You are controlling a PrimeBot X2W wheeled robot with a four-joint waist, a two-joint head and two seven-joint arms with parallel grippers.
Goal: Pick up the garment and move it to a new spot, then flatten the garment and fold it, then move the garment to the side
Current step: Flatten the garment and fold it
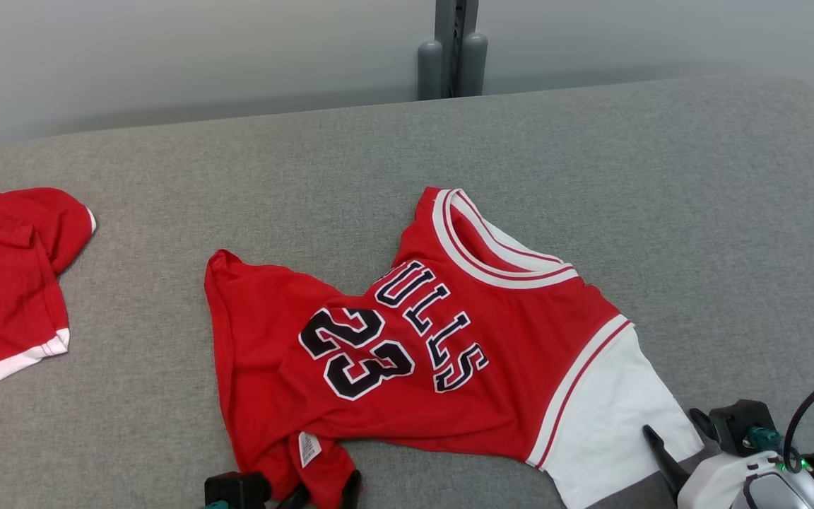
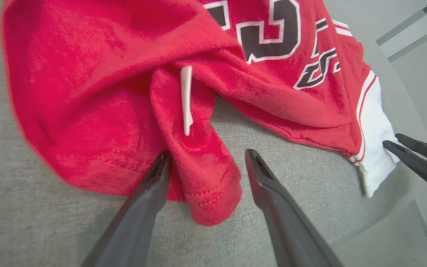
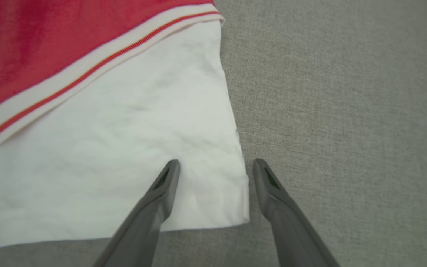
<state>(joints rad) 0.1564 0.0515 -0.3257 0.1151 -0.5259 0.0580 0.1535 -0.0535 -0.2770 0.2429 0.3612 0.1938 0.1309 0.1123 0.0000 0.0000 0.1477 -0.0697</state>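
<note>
right gripper (image 1: pixel 670 420): dark tapered fingers (image 1: pixel 662 456) | wrist shell (image 1: pixel 721 484): white-grey | cable (image 1: pixel 808 410): black, looped | connector (image 1: pixel 762 438): teal | light (image 1: pixel 795 465): green

The garment (image 1: pixel 407 353) lies rumpled on the desk (image 1: pixel 697 212), near the middle of its front, collar to the far right and sleeve (image 3: pixel 124 148) to the near right. A second garment (image 1: pixel 4 283) lies at the left edge, well apart. The left hand (image 2: pixel 208 155) straddles a hem fold (image 2: pixel 206 185), with a label (image 2: pixel 186 100) just beyond. The right hand (image 3: pixel 216 162) straddles the sleeve's corner, one finger over the sleeve and the other over bare desk. A post (image 1: pixel 453 49) stands behind the desk.
</note>
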